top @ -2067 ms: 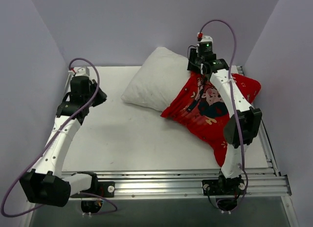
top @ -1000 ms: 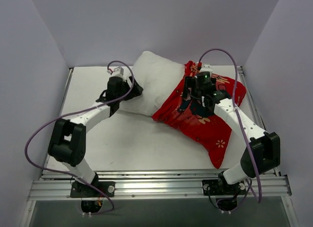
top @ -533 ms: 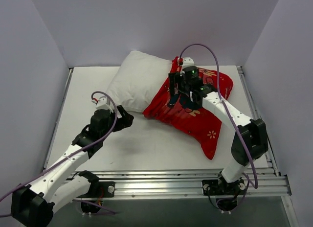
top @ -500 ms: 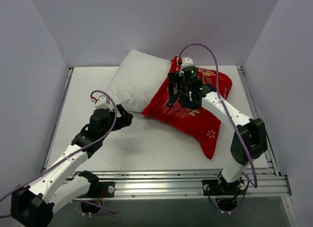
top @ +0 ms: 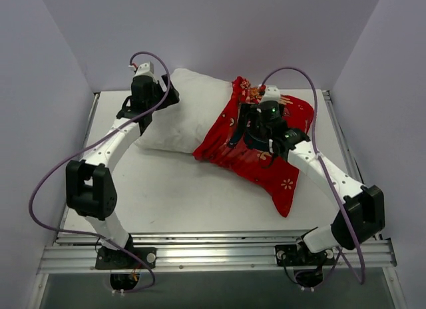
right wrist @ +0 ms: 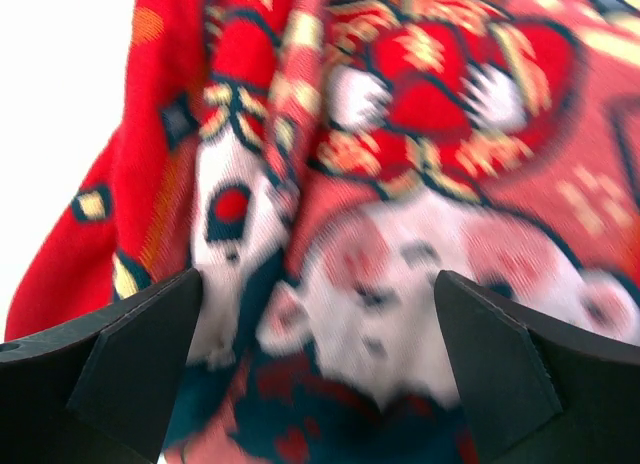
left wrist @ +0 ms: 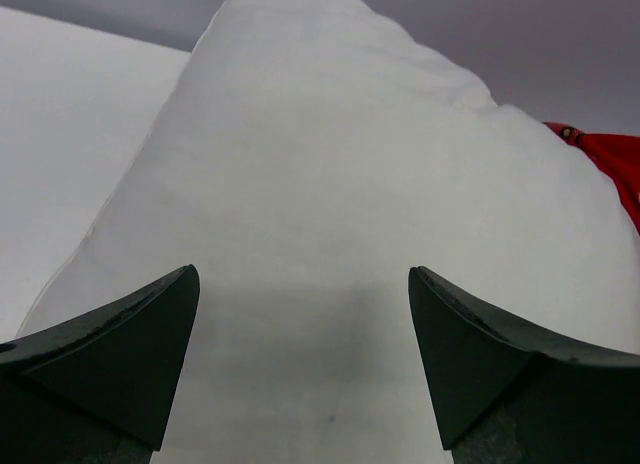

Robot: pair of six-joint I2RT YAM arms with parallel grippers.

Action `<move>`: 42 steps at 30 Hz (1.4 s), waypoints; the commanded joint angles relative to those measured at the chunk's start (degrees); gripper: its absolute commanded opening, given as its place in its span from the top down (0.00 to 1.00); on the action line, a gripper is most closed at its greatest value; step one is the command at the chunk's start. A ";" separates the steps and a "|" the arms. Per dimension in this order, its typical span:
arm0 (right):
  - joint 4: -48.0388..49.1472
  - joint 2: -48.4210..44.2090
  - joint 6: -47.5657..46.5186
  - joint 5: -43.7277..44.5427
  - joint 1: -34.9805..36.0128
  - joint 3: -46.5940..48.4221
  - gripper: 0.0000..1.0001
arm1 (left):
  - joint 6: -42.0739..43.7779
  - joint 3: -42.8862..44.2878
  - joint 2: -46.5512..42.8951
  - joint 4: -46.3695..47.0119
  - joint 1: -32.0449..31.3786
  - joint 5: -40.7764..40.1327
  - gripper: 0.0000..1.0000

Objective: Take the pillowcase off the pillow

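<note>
Pillowcase (top: 266, 166) is only on the right part of the pillow (top: 186, 116) in the overhead view. The red printed cloth sits right of centre on the counter (top: 173, 189), with its edge bunched in folds across the middle of the pillow. One flat corner trails toward the lower right of the frame. The bare white end of the pillow sticks out to the upper left, close to the back wall.

Your left claw (top: 163, 99) is at that upper-left end of the pillow, jaws wide apart and holding nothing. From its wrist camera the two dark fingers (left wrist: 110, 364) sit either side of plain white fabric, with a sliver of red at the right edge of the frame. I can't tell from either view whether the tips are pressing on the pillow or just above it.

Your right claw (top: 249, 132) is over the bunched part of the red cloth, near the centre-right of the overhead frame. It's wide open too, with nothing between the jaws. Its wrist view is filled with a blurry cartoon face and gold pattern. I can't tell if it's touching.
</note>
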 commanded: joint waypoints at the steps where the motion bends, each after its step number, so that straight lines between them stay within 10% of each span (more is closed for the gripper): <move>1: -4.04 -4.88 7.31 8.44 0.31 -3.48 0.03 | 3.99 8.21 7.14 2.42 0.32 5.10 0.06; 8: 0.52 0.18 8.22 0.69 -1.97 -8.76 0.03 | -0.12 0.43 11.39 1.97 -0.03 8.79 0.06; 20: 5.89 13.74 -4.44 -10.34 -1.54 1.08 0.05 | -17.89 -43.08 -26.11 -2.06 -13.46 -3.42 0.06; 29: 3.79 12.53 -4.80 -10.35 -1.18 6.44 0.05 | -1.48 -32.83 -34.49 -13.76 -15.66 -10.46 0.06; 42: -0.53 -4.08 0.38 -6.21 -1.01 1.09 0.05 | 26.58 -27.01 -30.64 -9.46 -36.50 -24.77 0.06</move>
